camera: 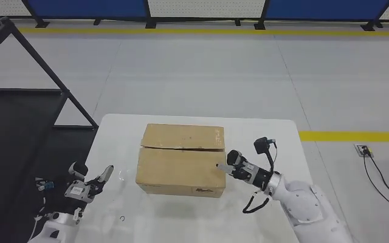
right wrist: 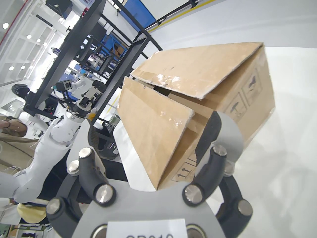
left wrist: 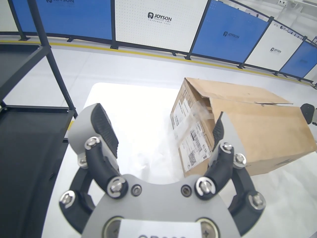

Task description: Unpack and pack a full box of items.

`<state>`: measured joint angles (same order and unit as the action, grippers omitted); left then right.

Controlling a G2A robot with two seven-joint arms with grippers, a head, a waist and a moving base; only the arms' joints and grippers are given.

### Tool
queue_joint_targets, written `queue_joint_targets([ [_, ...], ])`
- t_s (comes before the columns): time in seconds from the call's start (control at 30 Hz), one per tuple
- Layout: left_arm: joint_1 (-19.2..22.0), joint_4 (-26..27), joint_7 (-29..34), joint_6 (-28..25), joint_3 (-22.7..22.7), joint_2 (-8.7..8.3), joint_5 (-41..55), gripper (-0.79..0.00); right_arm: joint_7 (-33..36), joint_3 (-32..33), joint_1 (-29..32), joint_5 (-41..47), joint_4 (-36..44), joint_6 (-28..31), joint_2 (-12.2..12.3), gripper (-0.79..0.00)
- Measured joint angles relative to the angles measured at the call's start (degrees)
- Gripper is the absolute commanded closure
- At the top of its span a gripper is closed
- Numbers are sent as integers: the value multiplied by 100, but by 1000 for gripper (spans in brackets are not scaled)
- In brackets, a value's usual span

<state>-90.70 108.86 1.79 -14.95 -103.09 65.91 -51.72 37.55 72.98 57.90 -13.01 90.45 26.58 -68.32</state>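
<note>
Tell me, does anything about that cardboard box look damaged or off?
Yes. The box is not sealed. Its top flaps sit ajar with ragged edges and a gap along the seam, and torn clear tape hangs crumpled over the labelled end.

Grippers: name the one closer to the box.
The right gripper, open, is right at one end of the cardboard box; the left gripper, also open, sits apart from the opposite end.

Brown cardboard box [camera: 182, 159] lies mid-table, top flaps slightly parted (torn tape on one end)
</note>
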Motion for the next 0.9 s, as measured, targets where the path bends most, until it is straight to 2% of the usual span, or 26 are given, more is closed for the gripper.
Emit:
queue_joint_targets([
  [0.2, 32, -39, -9, -4, 22, 8, 65, -785, 436, -120, -374, 788, -446, 401, -12, -785],
  [0.37, 66, -40, 25, -17, 49, 15, 152, -785, 873, -43, -412, 1470, -465, 856, 29, -785],
  [0.7, 123, 29, 117, -92, 228, 29, 191, -785, 2142, 320, 47, 2503, 32, 1813, 235, -785],
  [0.9, 111, 89, 216, -318, 308, 22, 155, -785, 2021, 171, 343, 2442, 397, 1995, 405, -785],
])
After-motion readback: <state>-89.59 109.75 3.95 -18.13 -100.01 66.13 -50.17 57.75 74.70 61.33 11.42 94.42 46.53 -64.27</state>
